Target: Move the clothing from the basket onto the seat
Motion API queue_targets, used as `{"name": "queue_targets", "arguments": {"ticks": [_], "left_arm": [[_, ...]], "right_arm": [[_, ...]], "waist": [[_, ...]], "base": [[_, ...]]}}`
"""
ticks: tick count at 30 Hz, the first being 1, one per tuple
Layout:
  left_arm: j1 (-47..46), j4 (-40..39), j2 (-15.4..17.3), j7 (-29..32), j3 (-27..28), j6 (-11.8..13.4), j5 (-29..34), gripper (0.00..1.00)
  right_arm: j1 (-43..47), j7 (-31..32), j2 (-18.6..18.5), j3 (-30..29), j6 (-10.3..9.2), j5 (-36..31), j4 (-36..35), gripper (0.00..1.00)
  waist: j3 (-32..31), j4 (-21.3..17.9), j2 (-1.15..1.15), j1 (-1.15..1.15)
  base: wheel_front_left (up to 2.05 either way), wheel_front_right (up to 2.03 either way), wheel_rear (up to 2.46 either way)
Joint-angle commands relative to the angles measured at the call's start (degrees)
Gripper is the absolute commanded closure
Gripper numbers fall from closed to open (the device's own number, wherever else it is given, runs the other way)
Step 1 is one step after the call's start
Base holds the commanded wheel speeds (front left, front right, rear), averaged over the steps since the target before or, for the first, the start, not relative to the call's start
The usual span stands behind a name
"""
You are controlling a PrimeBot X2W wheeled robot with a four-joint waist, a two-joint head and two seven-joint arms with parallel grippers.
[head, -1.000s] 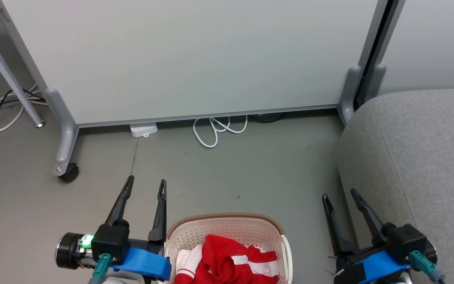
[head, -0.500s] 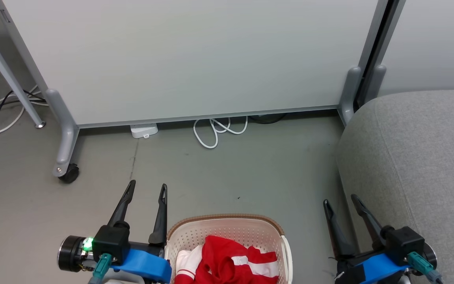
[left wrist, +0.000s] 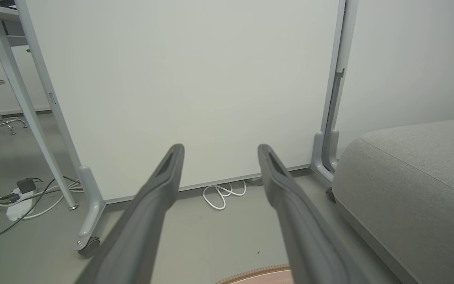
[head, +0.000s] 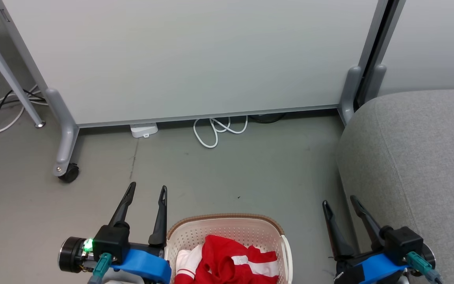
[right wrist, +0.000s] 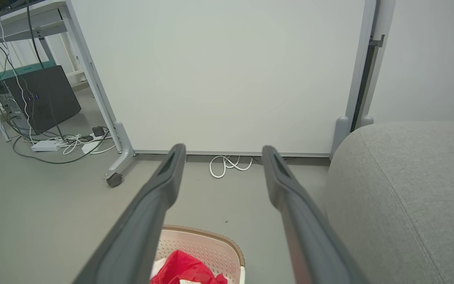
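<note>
Left end effector (head: 148, 186) and right end effector (head: 338, 200) wide, empty, at basket (head: 227, 216) 9 and 3 o'clock; tangled clothing (head: 227, 258) may catch on lift, dragging basket.

Office or lab room, wheeled partition panel (head: 195, 59), floor cables (head: 216, 130), computer tower (right wrist: 49, 96).

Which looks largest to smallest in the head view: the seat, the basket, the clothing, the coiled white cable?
1. seat, cut off by the edge
2. basket, also cut off
3. clothing inside it
4. white cable, though farther away
</note>
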Motion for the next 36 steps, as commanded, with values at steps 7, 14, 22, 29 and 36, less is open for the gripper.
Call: {"name": "queue_targets", "arguments": {"ticks": [7,14,22,29,36], "left_arm": [[-0.96,0.0,-0.13,-0.28,0.48,-0.36,-0.37,0.0],[-4.63,2.56,-0.24,-0.28,-1.3,-1.59,-2.2,0.0],[-12.86,10.59,-0.24,-0.24,-4.8,-3.04,-3.14,0.0],[-21.42,19.08,0.94,-0.23,-9.12,-3.29,-3.69,0.0],[-29.48,27.61,2.97,-0.23,-16.27,-3.31,-6.52,0.0]], "right_arm": [[-0.74,-0.19,-0.34,0.15,0.13,0.39,-0.27,0.0],[-2.4,-0.18,-0.33,-0.36,0.12,-0.4,-2.34,0.0],[-6.48,-0.18,-0.31,-0.62,0.12,-1.07,-4.89,0.0],[-11.72,-0.18,-0.29,-0.12,0.08,-1.03,-7.34,0.0],[-16.5,-0.18,-0.28,0.72,0.08,-0.96,-9.61,0.0]], "waist": [[0.42,-0.35,0.0,0.0],[4.22,-1.8,0.0,0.0],[12.24,-4.82,0.0,0.0],[21.71,-8.15,0.0,0.0],[29.72,-10.87,0.0,0.0]], "base": [[0.0,0.0,0.0],[0.0,0.0,0.0],[0.0,0.0,0.0],[0.0,0.0,0.0],[0.0,0.0,0.0]]}}
